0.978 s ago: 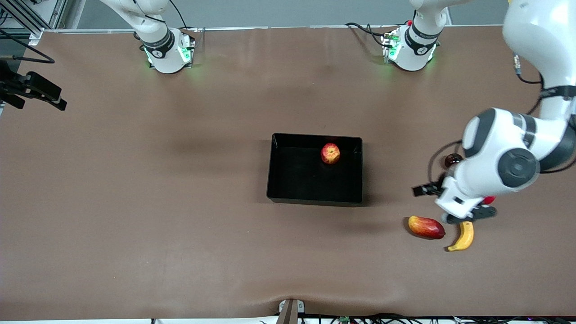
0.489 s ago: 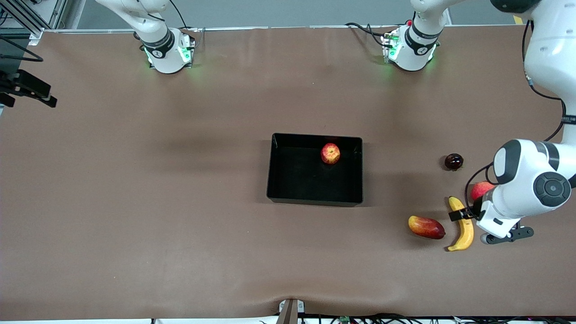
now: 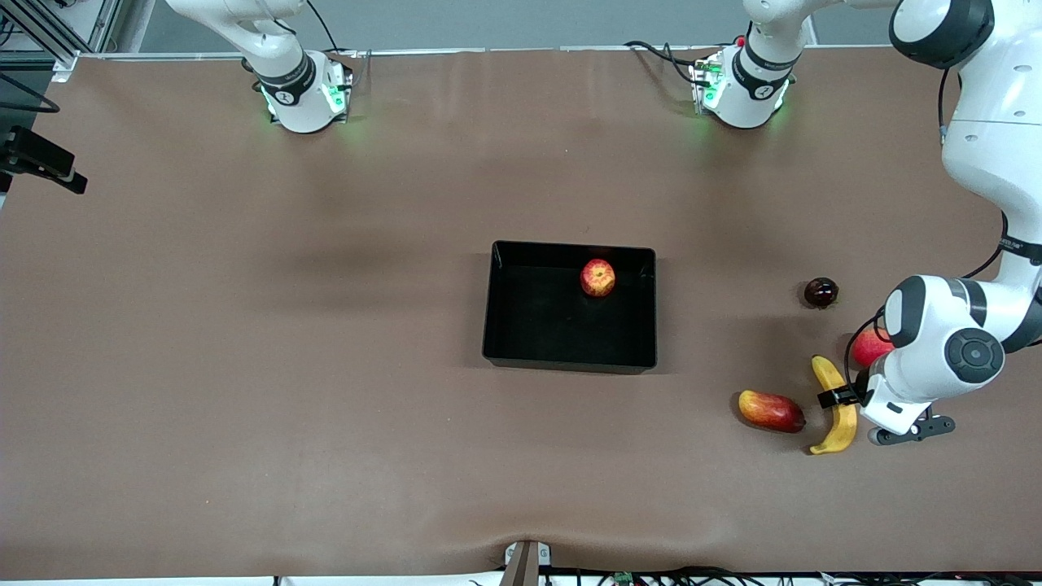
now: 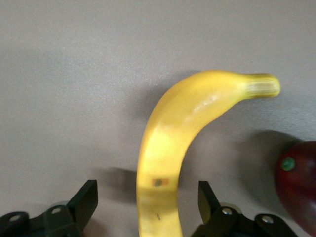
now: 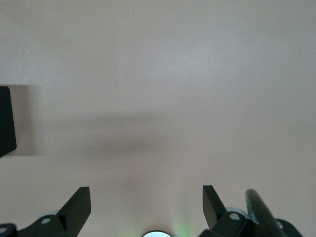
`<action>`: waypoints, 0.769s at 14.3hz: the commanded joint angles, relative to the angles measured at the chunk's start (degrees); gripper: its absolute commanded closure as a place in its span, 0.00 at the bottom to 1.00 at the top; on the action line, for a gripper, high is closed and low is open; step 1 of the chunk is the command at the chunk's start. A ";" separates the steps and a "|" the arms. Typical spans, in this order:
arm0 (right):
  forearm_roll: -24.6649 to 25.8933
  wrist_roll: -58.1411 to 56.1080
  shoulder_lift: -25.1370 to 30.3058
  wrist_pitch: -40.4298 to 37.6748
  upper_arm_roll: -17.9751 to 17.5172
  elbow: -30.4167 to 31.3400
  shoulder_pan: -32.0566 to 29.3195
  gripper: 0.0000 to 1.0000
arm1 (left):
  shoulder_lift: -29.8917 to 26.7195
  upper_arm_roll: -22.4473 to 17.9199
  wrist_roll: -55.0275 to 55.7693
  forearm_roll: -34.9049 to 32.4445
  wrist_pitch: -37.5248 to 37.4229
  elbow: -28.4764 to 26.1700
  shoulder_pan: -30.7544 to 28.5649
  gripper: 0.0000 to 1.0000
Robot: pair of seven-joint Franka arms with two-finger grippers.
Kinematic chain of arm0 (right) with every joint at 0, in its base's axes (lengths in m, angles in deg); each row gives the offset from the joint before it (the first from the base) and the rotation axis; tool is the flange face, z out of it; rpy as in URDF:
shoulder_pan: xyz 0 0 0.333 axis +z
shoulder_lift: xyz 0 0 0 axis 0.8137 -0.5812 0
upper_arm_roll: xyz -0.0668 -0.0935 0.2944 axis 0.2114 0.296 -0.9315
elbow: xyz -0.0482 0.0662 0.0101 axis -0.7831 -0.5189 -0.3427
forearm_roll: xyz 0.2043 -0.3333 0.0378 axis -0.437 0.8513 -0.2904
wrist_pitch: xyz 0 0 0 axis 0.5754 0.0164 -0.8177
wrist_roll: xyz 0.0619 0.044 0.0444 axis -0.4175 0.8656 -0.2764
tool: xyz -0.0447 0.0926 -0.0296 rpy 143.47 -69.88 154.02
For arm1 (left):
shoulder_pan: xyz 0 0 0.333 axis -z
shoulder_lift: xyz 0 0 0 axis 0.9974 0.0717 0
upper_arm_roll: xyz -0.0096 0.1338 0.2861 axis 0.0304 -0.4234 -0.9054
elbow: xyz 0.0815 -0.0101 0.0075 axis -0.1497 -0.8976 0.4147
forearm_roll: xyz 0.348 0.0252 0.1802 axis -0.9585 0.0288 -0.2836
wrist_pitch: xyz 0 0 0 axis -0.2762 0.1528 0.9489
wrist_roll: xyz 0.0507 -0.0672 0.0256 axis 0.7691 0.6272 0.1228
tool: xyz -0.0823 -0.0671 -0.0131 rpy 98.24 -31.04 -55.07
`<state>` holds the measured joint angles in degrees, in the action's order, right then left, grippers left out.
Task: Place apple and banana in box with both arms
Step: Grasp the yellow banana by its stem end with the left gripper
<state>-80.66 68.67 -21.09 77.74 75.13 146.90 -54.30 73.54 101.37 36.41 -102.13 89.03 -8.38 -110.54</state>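
The apple [image 3: 597, 277], red streaked with yellow, lies in the black box [image 3: 521, 325] at mid-table, close to the wall on the robots' side. The curved yellow banana [image 3: 837, 404] rests on the table toward the left arm's end, nearer to the front camera than the box. My left gripper [image 3: 843, 400] is down over the banana's middle. In the left wrist view the banana [image 4: 163, 163] runs between the fingers [image 4: 86, 200] with a gap on each side, so this gripper [image 4: 148, 200] is open. My right gripper [image 3: 57, 167] waits open [image 5: 147, 202] over bare table at the right arm's end.
An oblong red-yellow fruit [image 3: 771, 410] lies beside the banana, on the box's side of it. A pinkish-red round fruit [image 3: 868, 347] sits partly under the left arm, and a small dark round fruit [image 3: 820, 292] lies farther from the camera.
The left arm swung toward the table's end and came down astride the banana, its jaws narrowing a little. The right gripper drew back toward the table edge.
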 commanded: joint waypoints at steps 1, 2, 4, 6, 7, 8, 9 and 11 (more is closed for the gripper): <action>-0.62 -0.53 1.25 0.29 0.89 0.77 1.68 0.00 | 0.19 0.29 -0.17 -1.57 0.42 0.15 -0.14 0.91; -0.62 -0.53 1.25 0.20 0.89 0.77 1.77 0.00 | 0.01 0.29 0.01 -1.57 0.42 0.15 -0.05 1.00; -0.62 -0.44 1.25 0.29 0.89 0.77 2.47 0.00 | -0.51 0.38 -0.17 -1.57 0.33 0.42 -0.14 1.00; -0.70 -0.44 1.17 0.37 0.89 0.86 2.39 0.00 | -2.26 0.82 -0.08 -0.87 -0.71 0.24 -0.40 1.00; -0.70 -0.44 1.16 0.03 0.89 0.86 2.21 0.00 | -3.67 1.17 -0.08 -0.61 -2.03 -0.11 -0.40 1.00; -0.70 -0.35 1.16 -0.24 0.89 0.95 2.04 0.00 | -5.60 2.22 -0.08 -0.52 -4.13 -0.54 -0.40 1.00; -0.70 -0.35 1.16 -0.24 0.98 1.03 1.86 0.00 | -7.53 3.53 -0.08 -0.34 -6.50 -0.64 -0.49 1.00; -0.70 -0.44 1.08 0.11 1.06 0.86 1.77 0.00 | -11.40 6.08 0.62 1.84 -10.55 -0.64 -0.40 1.00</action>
<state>-80.66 68.67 -21.09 77.73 75.58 146.90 -52.74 67.98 105.07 36.55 -101.90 82.95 -7.37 -110.63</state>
